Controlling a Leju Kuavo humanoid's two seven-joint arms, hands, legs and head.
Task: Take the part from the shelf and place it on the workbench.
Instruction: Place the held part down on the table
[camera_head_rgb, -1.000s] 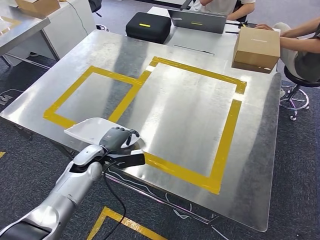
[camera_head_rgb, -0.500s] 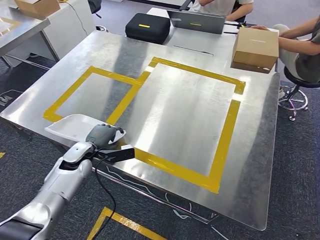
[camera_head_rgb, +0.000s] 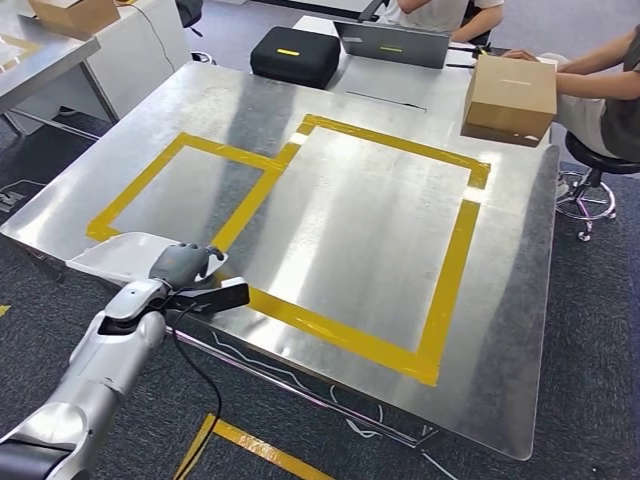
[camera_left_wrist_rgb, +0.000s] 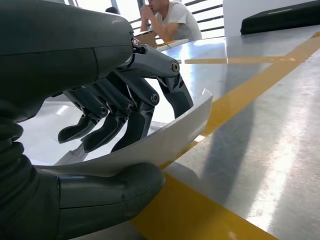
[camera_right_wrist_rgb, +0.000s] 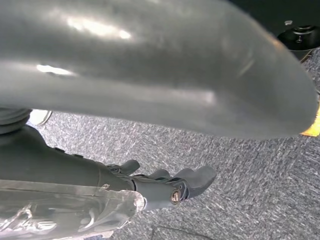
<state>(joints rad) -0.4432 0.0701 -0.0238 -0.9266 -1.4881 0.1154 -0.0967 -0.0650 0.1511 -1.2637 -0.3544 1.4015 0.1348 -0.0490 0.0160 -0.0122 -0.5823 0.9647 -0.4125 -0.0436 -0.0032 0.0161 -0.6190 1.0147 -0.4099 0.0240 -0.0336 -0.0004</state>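
L hand (camera_head_rgb: 181, 264) grips the white part (camera_head_rgb: 113, 255), lower left of frame.
You see fingers (camera_left_wrist_rgb: 132, 107) above, thumb below, at workbench (camera_head_rgb: 362, 220) edge; R hand (camera_right_wrist_rgb: 170, 187) hangs loosely curled, holding nothing.

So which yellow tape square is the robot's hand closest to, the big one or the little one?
The little one, on the left side of the workbench. The left hand holds the white part at its near corner; the big square lies further right.

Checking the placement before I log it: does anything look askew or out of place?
Yes. The white part, held by the left hand, hangs past the workbench near edge, overlapping the yellow tape instead of sitting inside a marked square.
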